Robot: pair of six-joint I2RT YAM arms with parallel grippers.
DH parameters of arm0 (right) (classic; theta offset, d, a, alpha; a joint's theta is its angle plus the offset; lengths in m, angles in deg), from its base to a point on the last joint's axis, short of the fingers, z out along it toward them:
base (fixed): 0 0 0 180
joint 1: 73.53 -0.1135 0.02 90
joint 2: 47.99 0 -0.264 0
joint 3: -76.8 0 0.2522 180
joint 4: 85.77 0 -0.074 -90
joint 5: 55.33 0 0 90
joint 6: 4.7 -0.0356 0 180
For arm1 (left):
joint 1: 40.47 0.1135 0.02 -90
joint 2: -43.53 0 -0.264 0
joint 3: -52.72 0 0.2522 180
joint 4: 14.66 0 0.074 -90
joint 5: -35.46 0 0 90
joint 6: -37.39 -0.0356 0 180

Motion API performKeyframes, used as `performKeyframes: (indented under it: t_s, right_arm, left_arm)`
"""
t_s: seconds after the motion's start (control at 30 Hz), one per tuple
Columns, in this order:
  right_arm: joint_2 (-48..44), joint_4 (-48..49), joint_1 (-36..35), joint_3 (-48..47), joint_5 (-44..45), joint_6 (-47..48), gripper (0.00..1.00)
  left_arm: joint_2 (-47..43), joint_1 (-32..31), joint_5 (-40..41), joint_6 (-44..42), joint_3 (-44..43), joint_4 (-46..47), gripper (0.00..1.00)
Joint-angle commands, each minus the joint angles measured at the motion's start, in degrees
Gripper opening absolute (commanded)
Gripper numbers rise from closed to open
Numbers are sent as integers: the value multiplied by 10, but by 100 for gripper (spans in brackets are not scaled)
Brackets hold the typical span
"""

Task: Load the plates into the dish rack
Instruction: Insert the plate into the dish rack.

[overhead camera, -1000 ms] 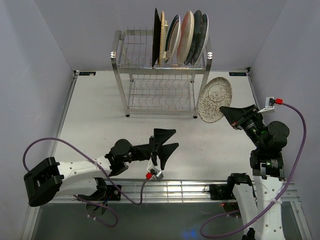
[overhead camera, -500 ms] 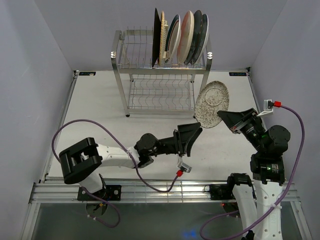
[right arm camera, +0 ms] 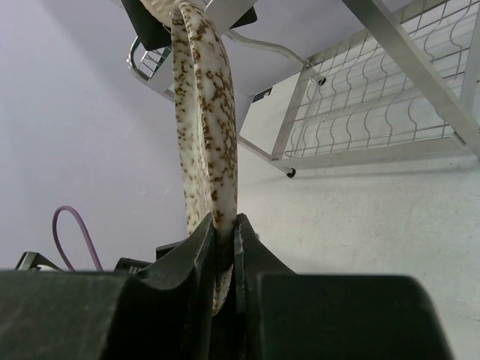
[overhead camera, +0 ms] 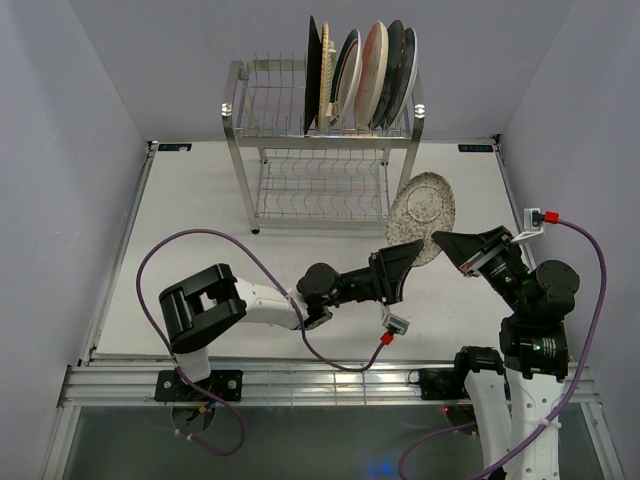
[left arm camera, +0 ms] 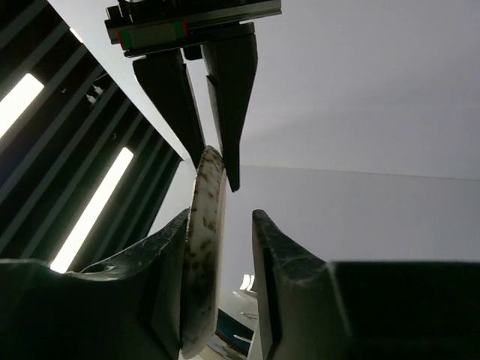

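A round speckled plate hangs on edge above the table, right of the dish rack. My right gripper is shut on its lower right rim, both fingers pressed to it. My left gripper has its jaws round the plate's lower left rim. The plate lies against one finger, with a gap to the other, so this gripper is still open. Several plates stand upright in the right half of the rack's top shelf. The lower shelf holds nothing.
The left arm stretches low across the table's middle, trailing a purple cable. Grey walls close in the table on the left, right and back. A metal rail runs along the near edge. The rack's leg and caster stand close behind the held plate.
My left arm has swung right from the table's front middle to the plate, and its jaws have narrowed round the rim. The right gripper has brought the plate slightly left and down.
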Motion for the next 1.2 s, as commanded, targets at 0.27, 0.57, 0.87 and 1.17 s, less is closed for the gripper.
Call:
performKeyframes:
  t_s: [0.27, 0.57, 0.87, 1.17]
  right_arm:
    - [-25, 39, -2, 4, -15, 3, 8]
    - [-29, 49, -2, 20, -12, 10, 38]
    - [-52, 31, -2, 6, 32, 33, 71]
    - [-69, 12, -2, 2, 85, 61, 75]
  left_arm:
    - [-10, -12, 31, -9, -32, 29, 0]
    - [-30, -19, 59, -1, -23, 93, 0]
    - [-164, -25, 151, 96, 30, 78, 0]
    - [-339, -25, 179, 75, 162, 77, 0]
